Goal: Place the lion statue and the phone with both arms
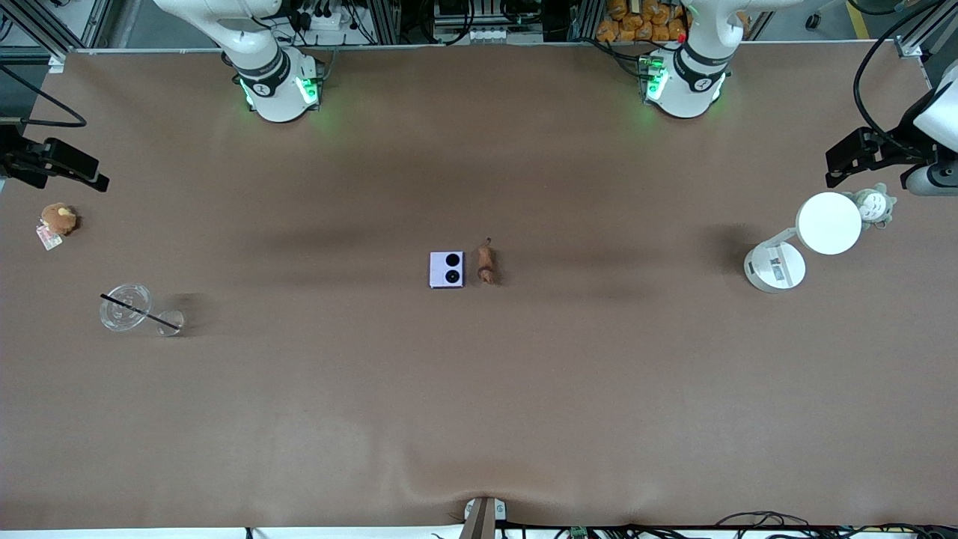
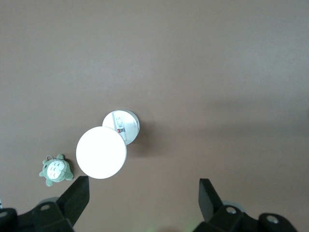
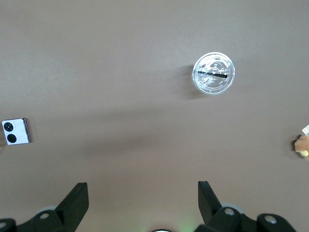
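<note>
The phone [image 1: 447,269], a pale lavender square with two black circles, lies flat at the middle of the table and also shows in the right wrist view [image 3: 16,131]. Close beside it, toward the left arm's end, lies the lion statue [image 1: 486,263], small and reddish-brown with a thin tail. My left gripper [image 2: 144,193] hangs open and empty high over the left arm's end of the table, above the lamp. My right gripper [image 3: 143,193] hangs open and empty high over the right arm's end, above bare table beside a clear cup. Both are well away from the phone and statue.
A white round-headed desk lamp [image 1: 801,239] [image 2: 104,147] and a grey-white plush [image 1: 873,206] [image 2: 56,170] stand at the left arm's end. A clear cup with a black straw [image 1: 127,307] [image 3: 214,73] and a brown plush [image 1: 58,218] sit at the right arm's end.
</note>
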`<state>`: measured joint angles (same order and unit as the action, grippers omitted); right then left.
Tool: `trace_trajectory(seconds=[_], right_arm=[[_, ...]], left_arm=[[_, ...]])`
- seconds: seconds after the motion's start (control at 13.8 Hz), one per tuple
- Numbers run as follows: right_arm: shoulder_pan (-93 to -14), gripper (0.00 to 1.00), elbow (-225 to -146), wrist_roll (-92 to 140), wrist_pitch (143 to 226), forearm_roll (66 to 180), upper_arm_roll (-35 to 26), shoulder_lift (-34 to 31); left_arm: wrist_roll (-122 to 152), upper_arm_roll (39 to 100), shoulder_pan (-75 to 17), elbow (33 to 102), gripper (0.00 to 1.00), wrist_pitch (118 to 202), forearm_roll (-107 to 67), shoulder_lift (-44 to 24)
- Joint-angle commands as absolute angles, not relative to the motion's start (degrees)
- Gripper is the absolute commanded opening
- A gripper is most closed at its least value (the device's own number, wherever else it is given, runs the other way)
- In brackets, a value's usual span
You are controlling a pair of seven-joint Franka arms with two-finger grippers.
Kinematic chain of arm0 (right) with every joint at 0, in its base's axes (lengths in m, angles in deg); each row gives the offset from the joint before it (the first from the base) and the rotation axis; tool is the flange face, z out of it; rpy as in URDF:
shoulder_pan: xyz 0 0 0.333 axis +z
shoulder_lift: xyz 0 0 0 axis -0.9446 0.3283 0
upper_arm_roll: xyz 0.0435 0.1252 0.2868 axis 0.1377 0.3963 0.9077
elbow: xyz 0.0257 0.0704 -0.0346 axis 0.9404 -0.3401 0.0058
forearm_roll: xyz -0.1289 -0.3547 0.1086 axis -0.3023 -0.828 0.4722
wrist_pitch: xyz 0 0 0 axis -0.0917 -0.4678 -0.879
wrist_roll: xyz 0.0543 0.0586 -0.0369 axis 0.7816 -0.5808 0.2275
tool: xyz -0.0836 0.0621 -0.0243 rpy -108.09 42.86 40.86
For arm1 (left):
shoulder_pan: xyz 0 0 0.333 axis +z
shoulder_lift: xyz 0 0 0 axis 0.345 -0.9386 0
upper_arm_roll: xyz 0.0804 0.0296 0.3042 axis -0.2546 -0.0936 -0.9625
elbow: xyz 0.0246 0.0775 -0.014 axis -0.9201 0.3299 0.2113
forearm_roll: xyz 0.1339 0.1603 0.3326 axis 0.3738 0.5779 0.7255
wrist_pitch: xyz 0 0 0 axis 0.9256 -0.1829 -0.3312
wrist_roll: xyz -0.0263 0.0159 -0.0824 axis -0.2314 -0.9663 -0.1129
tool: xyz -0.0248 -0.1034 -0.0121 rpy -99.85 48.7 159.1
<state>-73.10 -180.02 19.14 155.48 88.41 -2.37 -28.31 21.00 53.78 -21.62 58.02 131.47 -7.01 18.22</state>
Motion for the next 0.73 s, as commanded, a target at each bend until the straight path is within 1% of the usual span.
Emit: trace_trajectory(seconds=[0.0,0.29,0.51,0.65], right_arm=[[-72.42,1.0,-178.73,18.83,154.99,87.7,-2.9,-27.71],[-72.24,1.0,-178.73,18.74,155.26,87.7,-2.9,-27.62],[-72.07,1.0,-178.82,18.74,155.34,87.7,-2.81,-27.62],[-72.07,1.0,-178.82,18.74,155.34,87.7,-2.9,-27.62]], left_arm=[[21.4,53.89,-21.5,57.06,1.0,130.57,-7.64,17.85],[21.32,53.98,-21.59,57.41,1.0,130.57,-7.73,16.71],[20.62,54.06,-21.5,60.13,1.0,130.57,-11.31,16.53],[20.26,54.33,-22.37,60.67,1.0,131.09,-11.86,15.22]])
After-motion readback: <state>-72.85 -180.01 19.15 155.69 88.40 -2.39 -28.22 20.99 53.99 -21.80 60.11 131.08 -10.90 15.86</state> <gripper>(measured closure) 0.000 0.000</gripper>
